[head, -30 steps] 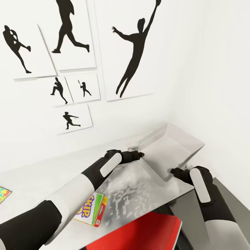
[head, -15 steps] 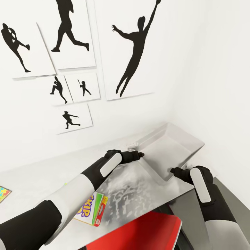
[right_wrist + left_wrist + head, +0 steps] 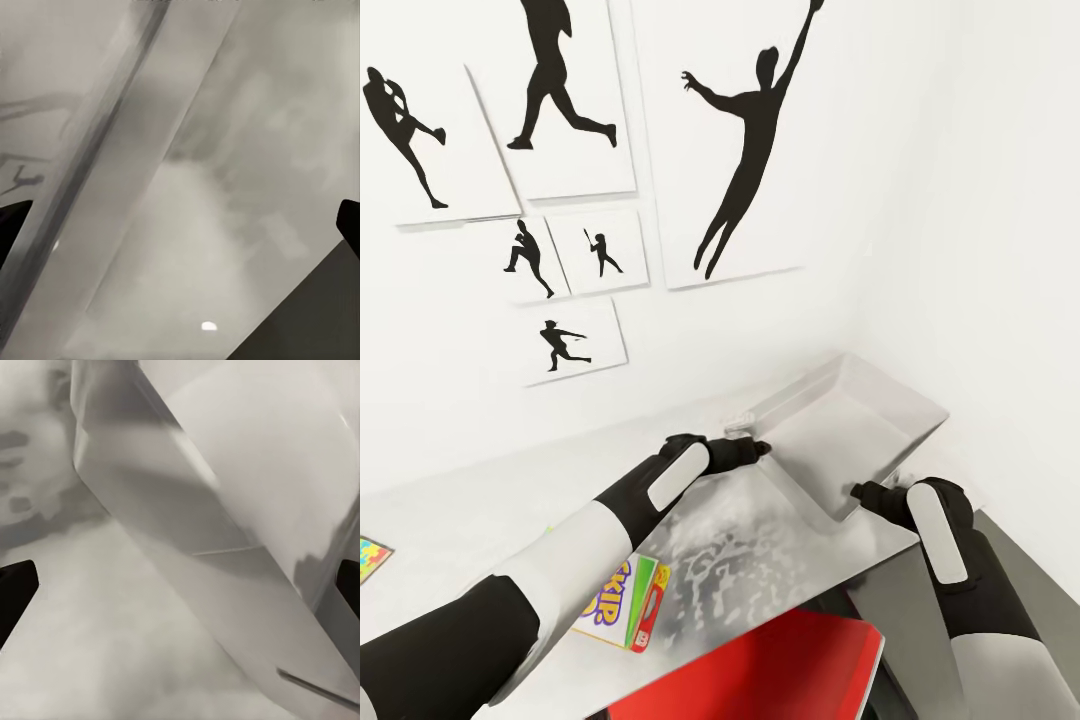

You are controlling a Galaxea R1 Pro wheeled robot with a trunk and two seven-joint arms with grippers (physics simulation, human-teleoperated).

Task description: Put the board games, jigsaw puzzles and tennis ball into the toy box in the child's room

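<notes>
The toy box (image 3: 860, 420), a shallow translucent grey bin, sits at the far right end of the table (image 3: 480, 500), close to the wall corner. My left gripper (image 3: 760, 448) is open at the box's near left corner, and the box's sloping wall (image 3: 225, 510) runs between its fingertips (image 3: 15, 592). My right gripper (image 3: 857, 492) is open at the near right corner. A Skip-Bo board game (image 3: 625, 600) lies on the table, partly under my left forearm. One jigsaw puzzle (image 3: 372, 558) peeks in at the far left edge. The tennis ball is out of view.
Black baseball-player pictures (image 3: 740, 150) hang on the white wall behind the table. A red chair seat (image 3: 760, 670) is close under the table's front edge. The lower dark grey section (image 3: 1020, 560) lies beside my right arm. A white side wall closes the right.
My left gripper has shifted slightly down and toward the near side of the box corner. The right arm and the toy box look unchanged.
</notes>
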